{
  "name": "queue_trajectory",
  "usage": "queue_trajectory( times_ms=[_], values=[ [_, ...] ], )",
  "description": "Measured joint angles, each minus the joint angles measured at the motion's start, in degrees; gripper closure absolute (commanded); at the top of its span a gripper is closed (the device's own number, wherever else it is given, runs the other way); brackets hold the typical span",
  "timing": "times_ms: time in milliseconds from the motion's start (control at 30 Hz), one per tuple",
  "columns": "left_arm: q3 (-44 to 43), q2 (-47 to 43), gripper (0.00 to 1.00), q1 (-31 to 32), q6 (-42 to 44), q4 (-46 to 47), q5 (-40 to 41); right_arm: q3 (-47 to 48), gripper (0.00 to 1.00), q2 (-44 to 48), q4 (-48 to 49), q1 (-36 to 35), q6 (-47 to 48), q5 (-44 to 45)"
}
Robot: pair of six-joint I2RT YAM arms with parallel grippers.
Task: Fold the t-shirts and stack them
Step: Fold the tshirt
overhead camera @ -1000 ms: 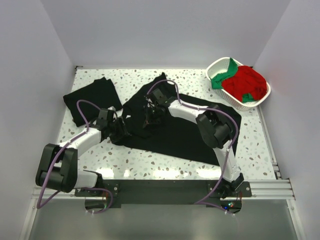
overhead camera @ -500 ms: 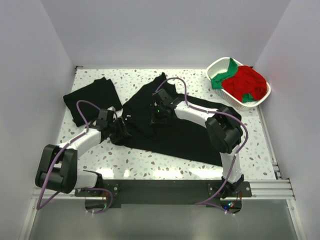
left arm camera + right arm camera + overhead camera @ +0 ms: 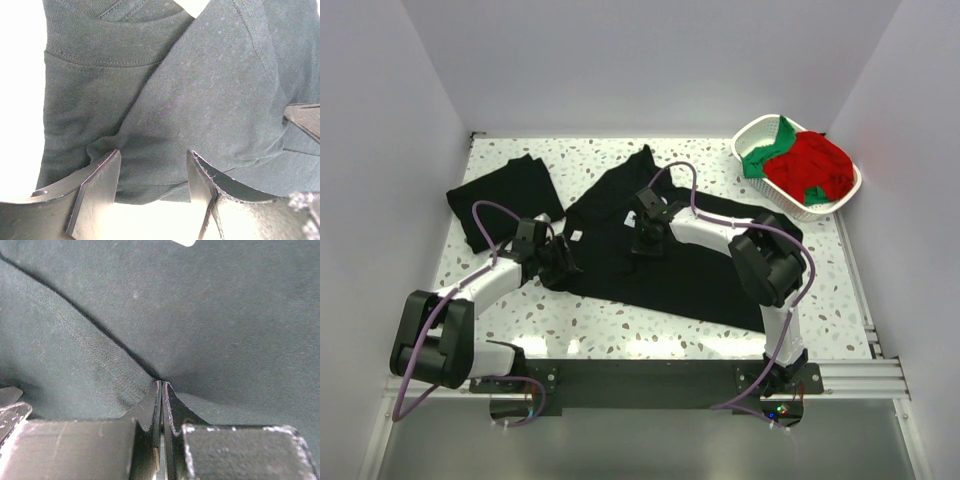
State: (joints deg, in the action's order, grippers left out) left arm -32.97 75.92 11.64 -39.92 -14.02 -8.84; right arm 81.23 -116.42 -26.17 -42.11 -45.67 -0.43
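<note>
**Right end effector** (image 3: 162, 386): fingers pressed together, with a ridge of black cloth running straight into the tips. Judged to be clamped on a pinch of the spread black t-shirt (image 3: 695, 270). Change: within the last second it has travelled rightward across the shirt's upper body. The bunched fold that sat under it is drawn out flatter, and a white neck label (image 3: 577, 237) now lies exposed to its left.

**Left end effector** (image 3: 154, 162): fingers apart, straddling a doubled edge at the left side of the same shirt. Cloth lies between them and is not visibly squeezed. No change in place or opening over the same second.

**Spread black t-shirt**: lies at mid-surface, running from near the left arm toward the right arm's elbow. It is creased and not yet folded.

**Folded black t-shirt** (image 3: 505, 197): far left of the surface (image 3: 580, 322), close to the left end effector and well apart from the right one. Unchanged, and judged the base of the stack.

**White lattice basket** (image 3: 760, 122): far right corner. It holds a red t-shirt (image 3: 812, 165) and a green t-shirt (image 3: 765, 150), both unchanged.

**Meaning for the task**: judged a smoothing step. The rightward pull takes slack out of the body, and the open left fingers may only be marking the edge. With the label and collar uncovered, the shirt's orientation can be read. The first fold of this shirt is still to be made, and the two basket shirts remain to be folded.
</note>
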Motion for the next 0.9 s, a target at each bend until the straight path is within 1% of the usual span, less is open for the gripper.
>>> queue_trajectory(
  times_ms=[333,367,467,500,567,600,700,733,800,833,900],
  values=[
    [-0.02,-0.31,0.39,0.0,0.02,-0.55,0.57,0.59,1.0,0.09,-1.11,0.0,-0.68,2.75],
    [-0.02,-0.35,0.39,0.0,0.04,-0.66,0.68,0.85,0.98,0.09,-1.46,0.0,-0.63,2.97],
    [-0.04,-0.59,0.38,0.0,0.26,-1.09,0.92,1.68,0.86,0.09,-2.32,0.0,-0.46,3.98],
    [-0.28,-0.68,0.37,0.0,0.46,-1.62,1.14,2.05,0.77,0.09,-2.84,0.02,-0.26,4.31],
    [-1.55,-0.68,0.35,0.0,0.76,-3.65,1.88,2.45,0.67,0.28,-3.85,0.2,0.2,5.2],
    [-2.62,-0.68,0.34,0.02,1.09,-4.85,2.21,2.49,0.59,0.57,-4.42,0.44,0.55,5.62],
    [-7.56,-0.61,0.33,0.5,1.84,-7.19,3.3,2.34,0.5,3.04,-6.75,2.01,1.75,5.97],
    [-9.11,-0.55,0.32,0.85,2.05,-7.28,3.39,2.08,0.45,4.28,-7.1,2.71,2.23,5.9],
    [-13.57,0.24,0.31,2.21,2.27,-7.37,3.69,0.07,0.41,8.83,-7.23,5.4,2.91,5.68],
    [-15.21,0.9,0.31,2.8,2.43,-6.99,3.67,-1.57,0.36,11.82,-7.5,7.1,3.3,5.53],
    [-18.56,3.02,0.31,4.07,2.75,-5.73,3.37,-6.12,0.33,18.73,-7.58,10.99,4.07,5.46]
  ],
)
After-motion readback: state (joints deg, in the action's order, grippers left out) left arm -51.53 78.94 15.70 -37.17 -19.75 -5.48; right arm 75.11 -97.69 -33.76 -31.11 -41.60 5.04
